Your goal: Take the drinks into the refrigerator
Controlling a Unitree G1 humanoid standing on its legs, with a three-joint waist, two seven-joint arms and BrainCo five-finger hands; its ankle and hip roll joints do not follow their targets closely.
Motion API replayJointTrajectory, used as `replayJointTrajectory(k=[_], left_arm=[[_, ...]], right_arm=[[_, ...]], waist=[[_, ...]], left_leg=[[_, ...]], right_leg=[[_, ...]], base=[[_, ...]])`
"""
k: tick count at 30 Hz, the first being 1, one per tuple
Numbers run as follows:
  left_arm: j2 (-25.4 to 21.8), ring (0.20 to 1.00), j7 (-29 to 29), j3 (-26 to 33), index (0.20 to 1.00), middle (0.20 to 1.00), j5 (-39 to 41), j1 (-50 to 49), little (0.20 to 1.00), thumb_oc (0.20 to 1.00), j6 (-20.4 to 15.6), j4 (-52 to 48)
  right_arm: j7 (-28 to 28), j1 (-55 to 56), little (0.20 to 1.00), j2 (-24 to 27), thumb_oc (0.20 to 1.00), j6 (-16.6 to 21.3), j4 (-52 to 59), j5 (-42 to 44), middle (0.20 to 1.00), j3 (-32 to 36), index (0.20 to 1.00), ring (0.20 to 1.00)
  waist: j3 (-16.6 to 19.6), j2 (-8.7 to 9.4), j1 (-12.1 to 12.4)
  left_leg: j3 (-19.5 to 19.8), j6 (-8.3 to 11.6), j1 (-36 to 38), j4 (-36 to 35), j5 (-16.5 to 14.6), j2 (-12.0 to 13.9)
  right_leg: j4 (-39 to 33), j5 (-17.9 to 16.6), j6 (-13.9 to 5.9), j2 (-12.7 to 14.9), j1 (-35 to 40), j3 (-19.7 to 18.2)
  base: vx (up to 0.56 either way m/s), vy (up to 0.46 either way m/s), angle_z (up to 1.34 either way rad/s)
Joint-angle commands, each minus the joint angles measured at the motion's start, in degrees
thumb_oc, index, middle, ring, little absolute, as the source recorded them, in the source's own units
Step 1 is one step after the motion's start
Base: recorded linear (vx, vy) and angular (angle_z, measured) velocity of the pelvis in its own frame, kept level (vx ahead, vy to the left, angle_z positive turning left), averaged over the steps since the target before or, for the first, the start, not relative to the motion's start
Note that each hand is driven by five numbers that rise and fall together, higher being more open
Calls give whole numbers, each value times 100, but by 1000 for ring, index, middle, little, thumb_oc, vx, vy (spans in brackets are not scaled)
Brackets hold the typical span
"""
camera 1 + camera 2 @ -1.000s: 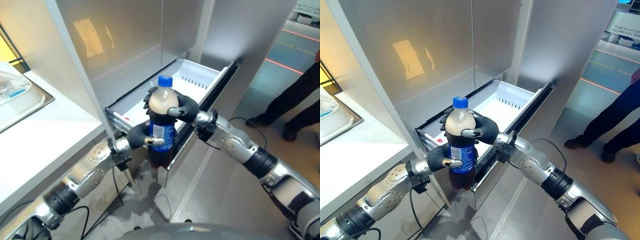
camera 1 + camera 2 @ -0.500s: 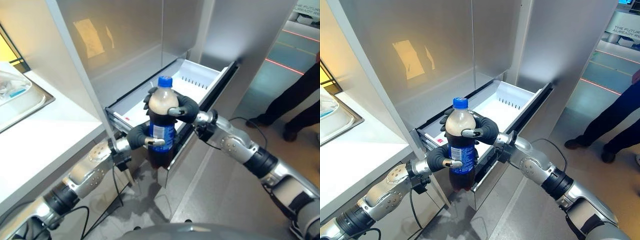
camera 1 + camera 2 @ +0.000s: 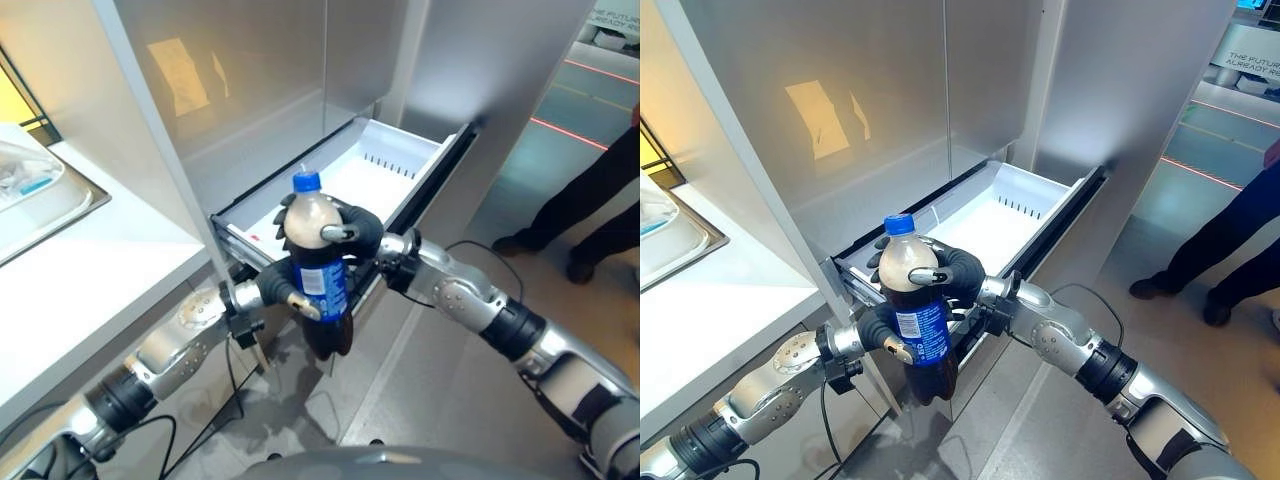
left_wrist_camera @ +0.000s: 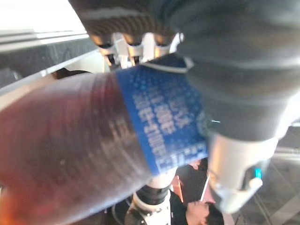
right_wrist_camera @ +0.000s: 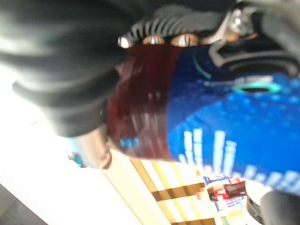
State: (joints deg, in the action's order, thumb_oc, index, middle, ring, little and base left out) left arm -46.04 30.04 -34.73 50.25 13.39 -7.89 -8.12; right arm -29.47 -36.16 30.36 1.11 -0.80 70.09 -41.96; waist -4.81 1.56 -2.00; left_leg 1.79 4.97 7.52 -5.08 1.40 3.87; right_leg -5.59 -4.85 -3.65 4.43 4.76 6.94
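A dark cola bottle with a blue cap and blue label hangs tilted in the air in front of the open white refrigerator drawer. My right hand is shut round its upper part, just below the neck. My left hand is open against the label from the other side. The left wrist view shows the bottle close up with fingers beside it. In the right wrist view the bottle lies against that hand's palm.
The drawer stands pulled out beneath the refrigerator's grey doors. A white counter with a sink lies to the left. A person's dark legs and shoes stand on the floor at the right.
Both hands have moved the bottle down and to the left, and its top now leans left.
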Motion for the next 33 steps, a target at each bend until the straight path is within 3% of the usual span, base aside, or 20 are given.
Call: replayJointTrajectory(k=[1,12,33], left_arm=[[224,1000,-19,351,1000,1000,185,459,1000,1000,-303,-357],[148,1000,21,355,1000,1000,242,111,1000,1000,-195,-168],[26,1000,88,586,1000,1000,424,-906,1000,1000,22,387]], right_arm=[[84,-372,200,-425,200,445,276,261,200,381,200,200],[325,-802,200,-276,200,707,-153,241,200,649,200,200],[882,-2418,200,710,200,1155,-1722,251,200,967,200,200]], waist=[[-39,193,60],[-30,216,87],[-38,281,140]], left_leg=[[362,-520,-68,40,-355,-410],[334,-519,-60,44,-362,-407],[288,-512,-112,59,-373,-388]], right_leg=[[157,553,21,-101,380,299],[136,540,10,-114,384,271],[199,578,0,-157,278,220]], base=[[0,0,0],[0,0,0],[0,0,0]])
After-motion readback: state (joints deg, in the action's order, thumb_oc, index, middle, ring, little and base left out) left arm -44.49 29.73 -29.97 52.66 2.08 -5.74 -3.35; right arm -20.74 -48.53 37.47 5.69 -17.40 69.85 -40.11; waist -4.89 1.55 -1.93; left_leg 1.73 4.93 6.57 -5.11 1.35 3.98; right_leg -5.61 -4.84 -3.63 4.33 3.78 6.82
